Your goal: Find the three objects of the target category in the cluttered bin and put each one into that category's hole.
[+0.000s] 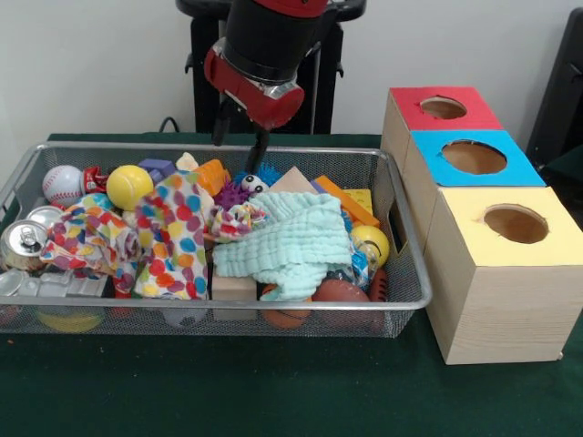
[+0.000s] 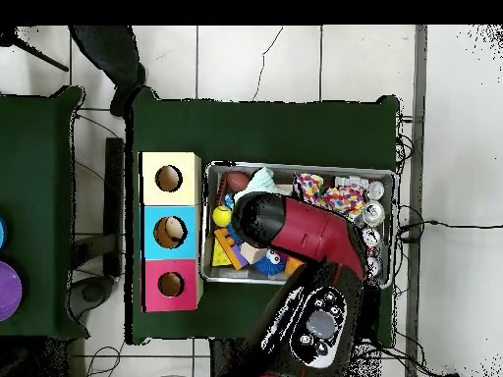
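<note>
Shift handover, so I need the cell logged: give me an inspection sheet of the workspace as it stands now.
Surface: dark green cloth covers the table, bare in front of the bin.
Job's things: wire mesh bin heaped with objects; beside it three wooden boxes in a row, with red top, blue top and yellow top, one round hole each.
Clutter: baseball, yellow ball, soda can, polka-dot cloth, mint green cloth, basketball.
Grippers: gripper hangs over the bin, fingers apart, holding nothing.
Cables: black cables trail on the floor beside the table.
Surroundings: tiled floor; a second green table nearby.
</note>
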You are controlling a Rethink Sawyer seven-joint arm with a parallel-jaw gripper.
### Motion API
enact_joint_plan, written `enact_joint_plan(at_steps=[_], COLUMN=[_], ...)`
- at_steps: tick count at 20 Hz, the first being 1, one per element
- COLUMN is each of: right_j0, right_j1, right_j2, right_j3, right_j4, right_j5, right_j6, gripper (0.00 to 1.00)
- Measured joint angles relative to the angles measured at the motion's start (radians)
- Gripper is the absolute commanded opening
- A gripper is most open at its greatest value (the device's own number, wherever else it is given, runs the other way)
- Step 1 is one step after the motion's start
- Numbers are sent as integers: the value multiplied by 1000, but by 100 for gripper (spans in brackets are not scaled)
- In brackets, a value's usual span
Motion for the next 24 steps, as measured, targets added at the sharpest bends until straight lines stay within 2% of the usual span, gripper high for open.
enact_joint_plan(at_steps=[7, 15, 21, 23, 24], right_j0=[21, 26, -12, -34, -60], right_j1=[1, -3, 1, 4, 9], right_j2=[-47, -87, -98, -101, -101], right_j3=[0, -26, -55, -67, -77], right_j4=[0, 0, -22, -42, -64], right_j5=[1, 51, 41, 17, -26], right_j6=[0, 0, 0, 0, 0], gripper=[100, 100, 100, 100, 100])
